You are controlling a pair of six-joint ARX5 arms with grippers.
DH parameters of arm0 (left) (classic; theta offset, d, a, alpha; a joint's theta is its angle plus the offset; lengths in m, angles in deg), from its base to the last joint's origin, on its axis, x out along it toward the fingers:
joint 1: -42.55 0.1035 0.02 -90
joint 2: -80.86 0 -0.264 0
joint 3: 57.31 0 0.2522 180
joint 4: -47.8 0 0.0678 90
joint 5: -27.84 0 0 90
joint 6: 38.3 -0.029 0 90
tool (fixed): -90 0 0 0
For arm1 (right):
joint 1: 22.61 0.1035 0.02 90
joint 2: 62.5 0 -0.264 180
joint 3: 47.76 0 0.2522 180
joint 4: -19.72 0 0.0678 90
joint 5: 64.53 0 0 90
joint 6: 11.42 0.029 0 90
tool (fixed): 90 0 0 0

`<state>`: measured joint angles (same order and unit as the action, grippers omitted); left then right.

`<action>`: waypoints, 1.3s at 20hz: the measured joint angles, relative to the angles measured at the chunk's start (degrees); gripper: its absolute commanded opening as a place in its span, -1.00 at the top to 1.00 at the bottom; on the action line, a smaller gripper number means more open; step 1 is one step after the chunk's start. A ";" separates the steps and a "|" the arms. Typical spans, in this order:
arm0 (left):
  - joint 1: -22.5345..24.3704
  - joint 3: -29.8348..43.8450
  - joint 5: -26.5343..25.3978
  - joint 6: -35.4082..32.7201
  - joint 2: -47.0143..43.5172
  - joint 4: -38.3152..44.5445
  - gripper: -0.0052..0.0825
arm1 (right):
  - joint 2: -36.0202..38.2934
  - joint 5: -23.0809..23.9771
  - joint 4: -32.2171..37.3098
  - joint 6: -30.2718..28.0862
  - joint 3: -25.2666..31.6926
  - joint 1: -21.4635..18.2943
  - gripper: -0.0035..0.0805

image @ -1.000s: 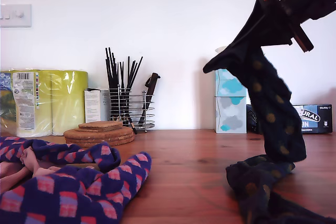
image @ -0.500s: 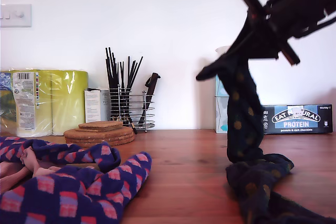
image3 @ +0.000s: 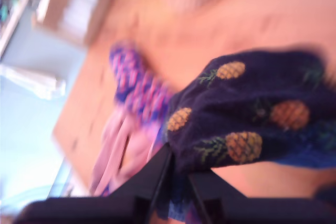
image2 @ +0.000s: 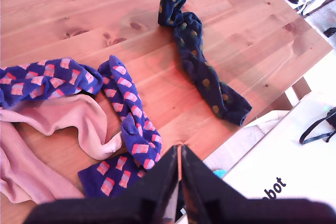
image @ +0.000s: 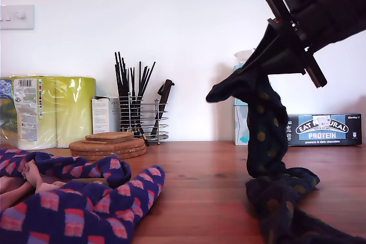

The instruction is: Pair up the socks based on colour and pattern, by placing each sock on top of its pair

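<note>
My second gripper [image: 264, 61] hangs high at the exterior view's right, shut on the cuff of a near-black sock with brownish dots [image: 263, 130]. In the second wrist view this held sock [image3: 247, 124] fills the space at the jaws of the second gripper [image3: 178, 174]. Its lower end rests on a matching dark sock [image: 280, 198] lying stretched on the table [image2: 205, 72]. Two navy socks with pink diamonds [image2: 131, 119] [image2: 47, 80] and two pale pink socks [image2: 68, 116] [image2: 26, 166] lie bunched together. My first gripper [image2: 179, 156] is shut and holds nothing, high above that pile.
Along the wall stand yellow kitchen rolls [image: 54, 110], a stack of cork mats [image: 108, 144], a wire rack of black utensils [image: 140, 115], a tissue box [image: 241, 127] and a protein bar box [image: 323, 128]. The table's edge [image2: 262, 114] runs close to the dark sock.
My second gripper has come down and moved towards the exterior view's left with the dotted sock. The sock's lower part now folds onto the lying dark sock, and the protein box shows.
</note>
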<state>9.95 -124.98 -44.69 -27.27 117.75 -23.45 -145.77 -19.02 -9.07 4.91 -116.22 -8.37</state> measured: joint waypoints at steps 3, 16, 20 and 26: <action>0.00 0.00 -0.17 -0.07 0.00 0.09 0.93 | 5.92 -0.17 -10.27 -3.91 -0.11 1.64 0.94; 0.00 0.00 -3.67 -0.72 0.00 1.38 0.93 | 9.86 0.04 -20.20 -8.48 19.80 4.59 0.94; 0.00 0.00 -3.65 -0.72 0.00 1.60 0.93 | 13.62 0.44 -23.80 -10.01 19.50 4.57 0.64; 0.00 0.00 -3.67 -0.72 0.00 1.81 0.93 | 13.11 7.65 -25.31 -8.72 19.47 4.57 -0.14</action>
<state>9.95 -124.98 -48.36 -28.00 117.75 -21.64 -132.65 -11.37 -34.38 -3.81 -96.75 -3.80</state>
